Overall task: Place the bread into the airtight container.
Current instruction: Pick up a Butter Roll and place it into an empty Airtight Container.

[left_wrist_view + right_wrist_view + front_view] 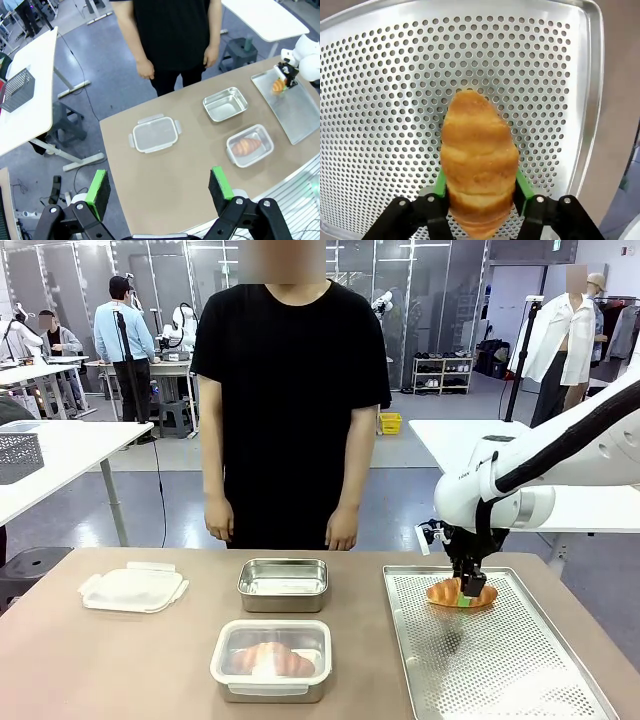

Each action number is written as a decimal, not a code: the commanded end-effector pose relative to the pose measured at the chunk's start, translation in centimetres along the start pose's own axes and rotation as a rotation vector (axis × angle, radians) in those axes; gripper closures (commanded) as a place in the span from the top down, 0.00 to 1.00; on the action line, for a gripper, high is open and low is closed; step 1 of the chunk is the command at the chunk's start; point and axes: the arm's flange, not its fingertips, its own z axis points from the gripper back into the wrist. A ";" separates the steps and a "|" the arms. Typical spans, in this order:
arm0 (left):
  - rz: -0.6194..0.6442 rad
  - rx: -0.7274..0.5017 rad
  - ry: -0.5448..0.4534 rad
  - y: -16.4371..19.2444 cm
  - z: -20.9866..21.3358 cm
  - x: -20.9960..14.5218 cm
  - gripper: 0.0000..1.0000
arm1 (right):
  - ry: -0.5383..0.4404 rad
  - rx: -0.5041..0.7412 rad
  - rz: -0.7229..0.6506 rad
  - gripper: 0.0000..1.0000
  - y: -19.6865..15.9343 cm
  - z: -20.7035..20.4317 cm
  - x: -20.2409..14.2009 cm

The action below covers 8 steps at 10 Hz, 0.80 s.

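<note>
Green pads [521, 184] of the right end effector [479, 182] sit nearest my lens, pressed on both flanks of the croissant [477, 150]. Narrow grip, closed on the bread across its short width. My read: that is the only axis that fits between the fingers.

- Croissant lies at the far end of the perforated tray [500, 660], toward the person [290, 410]. It looks to be resting on the mesh, not lifted; I cannot be sure.
- Left of the tray, at the near edge of the counter [120, 670]: steel airtight container [270, 692], clear lid on, second croissant [275, 660] already inside.
- Left of the tray and farther back: open steel container [284, 606], empty.
- Lid [133, 590] lies flat, well left of the tray, probably set aside so the empty container's mouth is free.
- Left end effector [159, 190]: wide, holding nothing, high over the counter and well apart from the tray. Out of the carry path, I judge.
- Person's hands hang down, off the counter.

Next, as I judge it: lift clear, carry left off the tray, lower into the empty steel container. Soft crust may crush or slip.
</note>
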 end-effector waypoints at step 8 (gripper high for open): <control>-0.003 0.001 0.000 0.1 0.1 0.1 1.00 | 0.008 -0.076 -0.110 0.53 3.1 11.8 5.0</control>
